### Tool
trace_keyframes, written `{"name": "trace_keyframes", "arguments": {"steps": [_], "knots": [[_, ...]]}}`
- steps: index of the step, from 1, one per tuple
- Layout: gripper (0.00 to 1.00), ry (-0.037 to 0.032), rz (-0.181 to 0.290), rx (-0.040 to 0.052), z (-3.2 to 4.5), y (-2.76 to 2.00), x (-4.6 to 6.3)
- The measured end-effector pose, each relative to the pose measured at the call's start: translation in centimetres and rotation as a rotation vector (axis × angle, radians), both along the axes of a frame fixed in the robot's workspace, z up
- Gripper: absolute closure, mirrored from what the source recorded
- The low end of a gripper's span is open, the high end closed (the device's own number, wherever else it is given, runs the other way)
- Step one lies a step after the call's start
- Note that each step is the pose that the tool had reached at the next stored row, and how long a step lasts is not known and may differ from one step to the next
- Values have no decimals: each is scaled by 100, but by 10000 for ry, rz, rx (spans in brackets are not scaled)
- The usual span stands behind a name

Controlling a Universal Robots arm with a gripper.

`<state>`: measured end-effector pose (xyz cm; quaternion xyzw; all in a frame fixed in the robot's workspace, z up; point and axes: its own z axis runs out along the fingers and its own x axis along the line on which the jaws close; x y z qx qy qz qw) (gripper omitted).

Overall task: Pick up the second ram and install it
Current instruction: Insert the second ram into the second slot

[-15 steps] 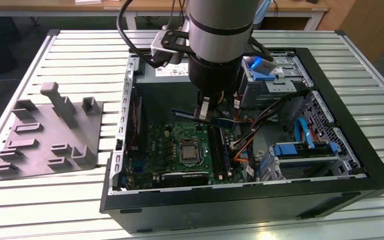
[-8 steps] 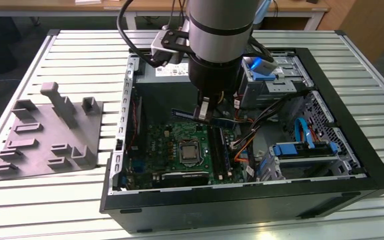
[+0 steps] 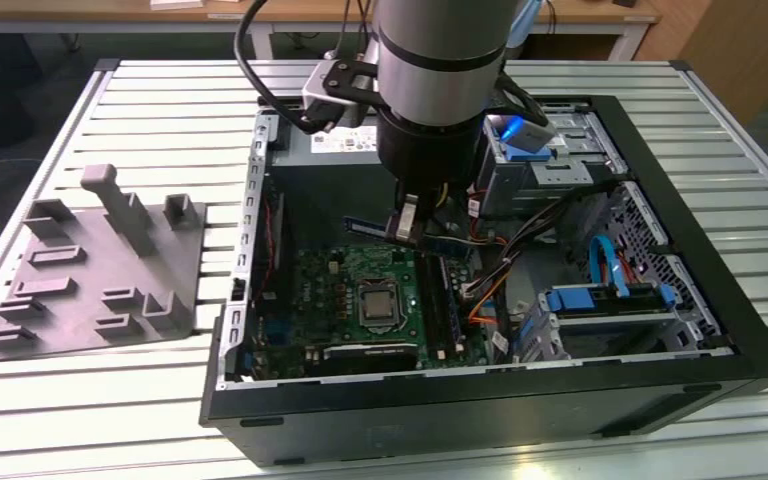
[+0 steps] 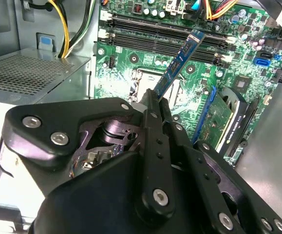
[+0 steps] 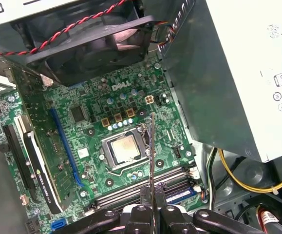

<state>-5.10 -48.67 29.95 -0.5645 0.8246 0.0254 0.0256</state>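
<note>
We see the gripper [image 3: 408, 228] clamped on the second ram [image 3: 368, 226] above the motherboard [image 3: 344, 290].

In the exterior view we find the arm reaching down into the open computer case [image 3: 491, 405]. The stick lies roughly level in the closed fingers over the green board, well apart from the grey holder tray [image 3: 91, 290] on the slatted table [image 3: 157, 110] at the exterior view's left. In the second wrist view we see the gripper [image 4: 155, 100] pinching the second ram [image 4: 182, 58]. The stick slants away across the motherboard [image 4: 126, 78], and its far end overlaps the long black memory slots [image 4: 150, 24]; whether it touches them we cannot tell. In the first wrist view we meet the second ram [image 5: 151, 146] edge-on, a thin line running out from the gripper [image 5: 151, 197] past the edge of the processor socket [image 5: 122, 148].
</note>
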Motion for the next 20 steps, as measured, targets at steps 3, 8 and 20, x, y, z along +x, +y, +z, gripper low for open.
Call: {"name": "trace_keyframes", "arguments": {"steps": [3, 8, 20], "knots": [[86, 0, -70, 0, -1, 0, 0], [86, 0, -188, 0, -4, -1, 0], [86, 0, -452, -3, -9, -1, 0]]}}
